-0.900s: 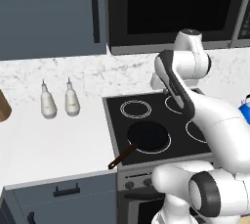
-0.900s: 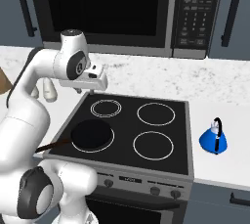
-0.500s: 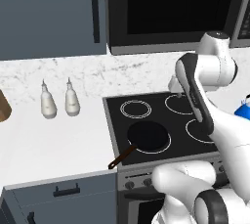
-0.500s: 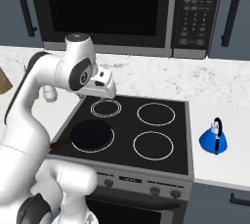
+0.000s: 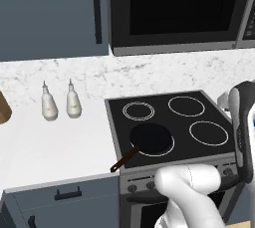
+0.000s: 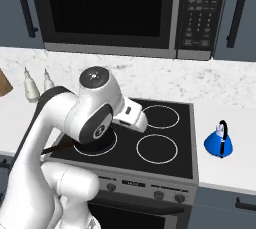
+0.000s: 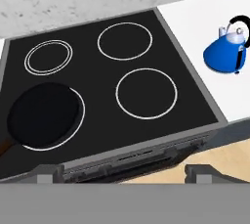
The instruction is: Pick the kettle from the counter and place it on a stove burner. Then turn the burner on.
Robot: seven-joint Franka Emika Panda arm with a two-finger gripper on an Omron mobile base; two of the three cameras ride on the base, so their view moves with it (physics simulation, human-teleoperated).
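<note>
The blue kettle (image 7: 224,52) stands upright on the white counter (image 7: 190,20) to the right of the stove, its black handle arched over the lid knob; the right base view has the kettle (image 6: 218,143) well clear of my arm. My gripper (image 7: 124,174) is open and empty, with its fingertips (image 7: 49,171) wide apart above the stove's front edge, far to the left of the kettle. The front-right stove burner (image 7: 146,93) and the rear-right one (image 7: 125,41) are bare single-ringed circles. My hand (image 6: 132,116) hovers over the middle of the cooktop.
A black pan (image 5: 151,139) with a brown handle covers the front-left burner. The small double-ringed circle (image 5: 138,111) is at the rear left. Two white bottles (image 5: 49,105) stand on the left counter. A microwave (image 6: 110,13) hangs above the stove.
My arm has swung from the stove's rear left toward the right and come lower over the cooktop. The kettle and pan have not moved.
</note>
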